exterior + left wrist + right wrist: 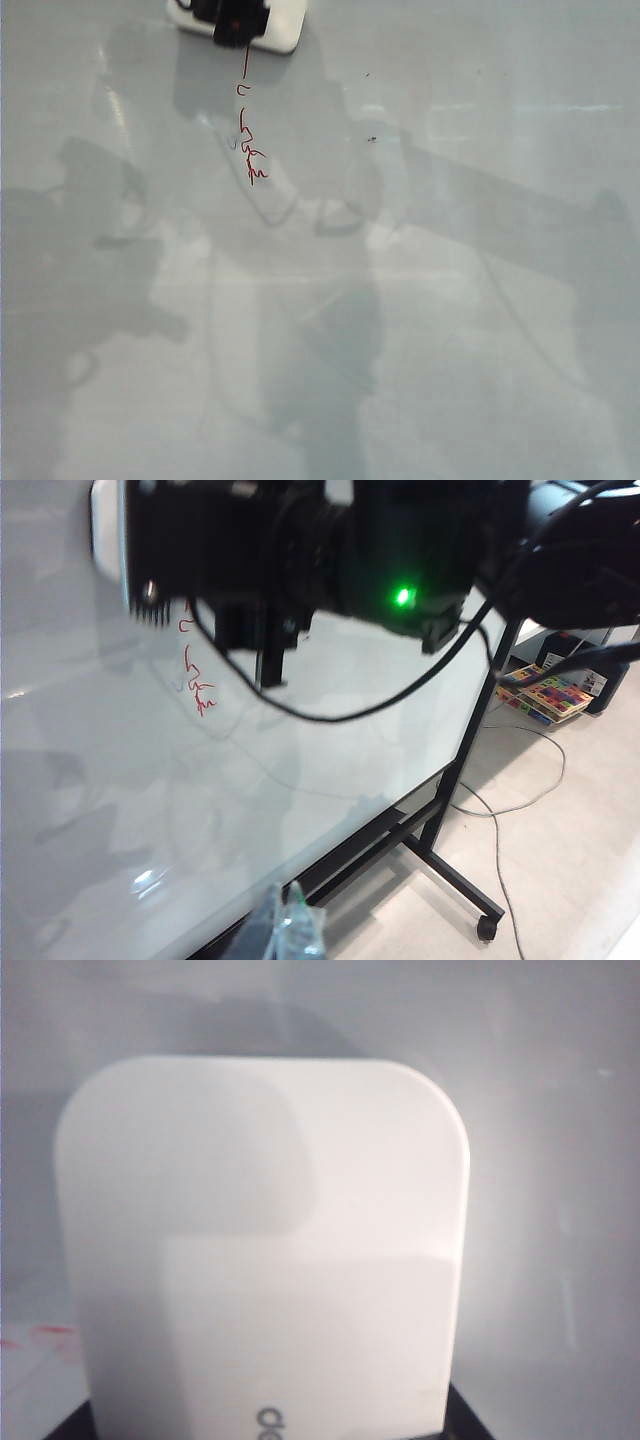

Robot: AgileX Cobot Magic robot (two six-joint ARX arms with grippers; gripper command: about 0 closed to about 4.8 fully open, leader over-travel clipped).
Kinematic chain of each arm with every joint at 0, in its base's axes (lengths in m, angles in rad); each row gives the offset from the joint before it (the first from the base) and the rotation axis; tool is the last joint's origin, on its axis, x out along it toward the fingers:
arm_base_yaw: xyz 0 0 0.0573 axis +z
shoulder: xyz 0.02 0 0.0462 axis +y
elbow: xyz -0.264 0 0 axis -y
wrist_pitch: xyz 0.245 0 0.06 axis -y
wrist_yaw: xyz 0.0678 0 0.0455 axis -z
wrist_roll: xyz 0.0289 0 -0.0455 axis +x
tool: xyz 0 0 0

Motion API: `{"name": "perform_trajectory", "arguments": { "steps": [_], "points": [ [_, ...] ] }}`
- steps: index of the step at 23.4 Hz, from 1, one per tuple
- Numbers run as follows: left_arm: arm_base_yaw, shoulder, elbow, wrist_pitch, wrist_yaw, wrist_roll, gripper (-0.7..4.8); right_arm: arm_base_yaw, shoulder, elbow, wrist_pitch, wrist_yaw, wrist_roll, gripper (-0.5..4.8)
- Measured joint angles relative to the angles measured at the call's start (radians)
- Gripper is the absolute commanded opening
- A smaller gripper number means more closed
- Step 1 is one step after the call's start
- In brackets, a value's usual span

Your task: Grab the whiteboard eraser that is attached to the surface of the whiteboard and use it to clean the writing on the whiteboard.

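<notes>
Nearest the lens in the right wrist view: whiteboard eraser (265, 1250), white rounded block filling most of the frame, grey lettering at its near edge, dark bit of the right gripper just under it on either side. Held in the right gripper (238, 22); jaws spread wide across the eraser body, fingertips themselves not visible. Exterior view: eraser (282, 28) at the top edge of the whiteboard (450, 330), flat against the surface, black gripper body over its middle. Writing (249, 135) directly below the eraser: thin red column, straight stroke at the top running up to the eraser's lower edge, scribbles further down. Faint red smear also at the edge of the right wrist view, beside the eraser (40, 1335). Board otherwise glossy pale grey, arm shadows and reflections across it, couple of small dark specks right of the writing. Left wrist view: looks across the board from the side, right arm's black housing (330, 550) with a green LED and looped cable in the foreground, red writing (197, 675) under it, board stand's black leg and caster on the floor. Left gripper (285, 930) low in that view, clear of the board, translucent fingertips close together with nothing between; open or closed can't be told.
</notes>
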Motion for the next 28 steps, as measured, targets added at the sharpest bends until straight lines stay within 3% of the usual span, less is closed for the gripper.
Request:
{"name": "perform_trajectory", "arguments": {
  "steps": [5, 14, 22, 28],
  "points": [
    [0.0, 0.0, 0.0, 0.0, 0.0, 0.0, -0.02, 0.0, 0.016, -0.008, -0.083, -0.035, 0.026, 2.1],
    [0.0, 0.0, 0.0, 0.0, 0.0, 0.0, -0.02, -0.001, 0.023, -0.016, -0.083, -0.05, 0.062, 2.08],
    [0.0, 0.0, 0.0, 0.0, 0.0, 0.0, -0.02, -0.019, 0.05, -0.124, -0.122, -0.101, 0.074, 2.06],
    [0.0, 0.0, 0.0, 0.0, 0.0, 0.0, -0.02, -0.04, 0.04, -0.193, -0.05, -0.151, 0.087, 1.98]
  ]
}}
